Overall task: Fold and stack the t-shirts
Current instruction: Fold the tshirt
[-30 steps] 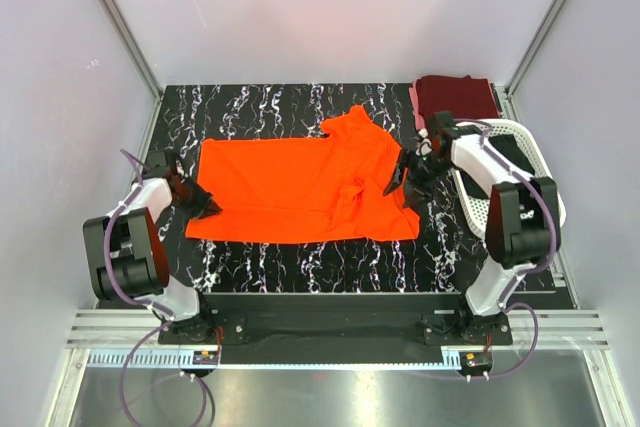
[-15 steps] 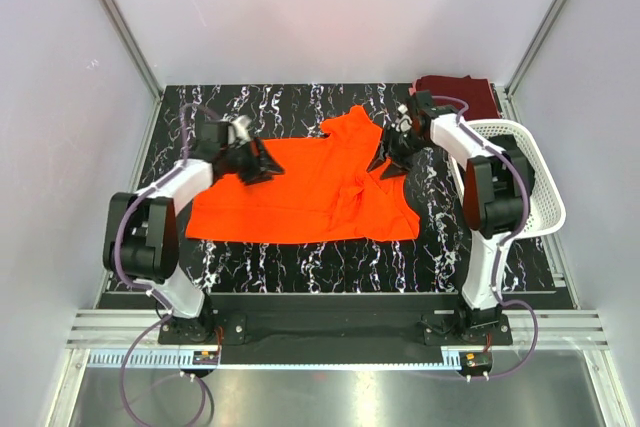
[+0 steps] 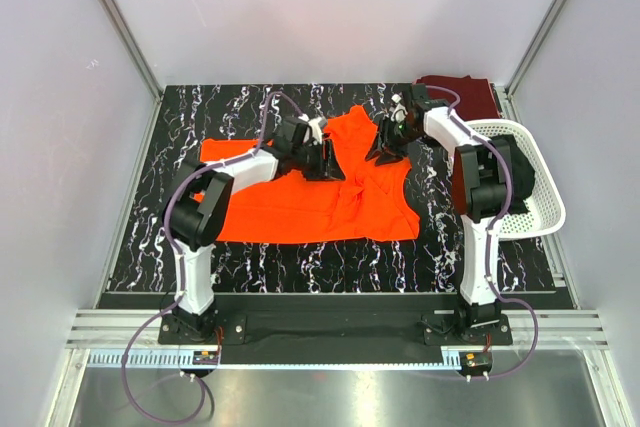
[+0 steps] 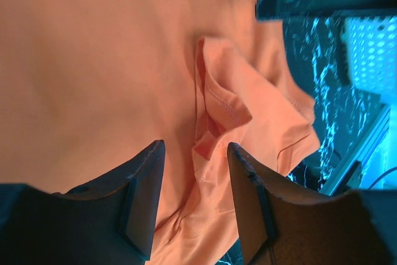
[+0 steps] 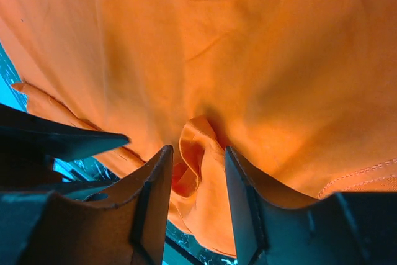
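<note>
On the black marbled table [image 3: 240, 257] the orange t-shirt [image 3: 280, 202] lies spread in the middle. The left gripper [image 4: 193, 150] has come from the shirt's left edge to its centre, jaws apart. The right gripper [image 5: 197, 153], also apart, straddles a pleat, so a new fold seems near.

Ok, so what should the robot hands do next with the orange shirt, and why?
Probably pinch shut. The left gripper and right gripper both stand open over the orange t-shirt, each with a raised ridge of cloth between its fingers, not yet squeezed. Closing on those ridges would likely give a hold for folding.
</note>
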Available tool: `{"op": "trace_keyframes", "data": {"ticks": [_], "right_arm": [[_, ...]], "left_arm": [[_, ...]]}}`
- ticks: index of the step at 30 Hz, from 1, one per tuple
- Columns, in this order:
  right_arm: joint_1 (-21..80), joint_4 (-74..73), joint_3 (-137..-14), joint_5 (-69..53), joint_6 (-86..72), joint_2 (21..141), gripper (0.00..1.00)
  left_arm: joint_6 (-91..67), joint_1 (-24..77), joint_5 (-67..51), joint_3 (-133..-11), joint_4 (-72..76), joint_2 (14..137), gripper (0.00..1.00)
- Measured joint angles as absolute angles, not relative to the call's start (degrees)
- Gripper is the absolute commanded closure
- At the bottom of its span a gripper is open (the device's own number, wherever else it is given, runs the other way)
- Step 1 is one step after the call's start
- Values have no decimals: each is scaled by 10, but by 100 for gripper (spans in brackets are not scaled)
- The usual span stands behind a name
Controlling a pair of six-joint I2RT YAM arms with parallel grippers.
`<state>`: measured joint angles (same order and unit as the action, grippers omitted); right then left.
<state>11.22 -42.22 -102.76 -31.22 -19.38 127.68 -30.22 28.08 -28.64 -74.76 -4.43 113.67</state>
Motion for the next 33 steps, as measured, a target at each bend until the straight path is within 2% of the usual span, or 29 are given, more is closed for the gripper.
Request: {"op": "trace_keyframes", "data": {"ticks": [15,24,30,33], "right_arm": [[112,-427,-1036,-352,-177,1308,54],[116,-427,-1038,-368,-176,1319,54],[118,-426,-1046,-372,-176,1345,57],[120,-426,-1046,-376,-178,1349,62]], "left_arm": [[-312,309,-285,-725,-31,1145,51],[-324,309,-295,-719,-29,1145,56],[-329,309,-303,-719,-29,1145,65],[-331,309,-309,-719,-23,1148,74]]}}
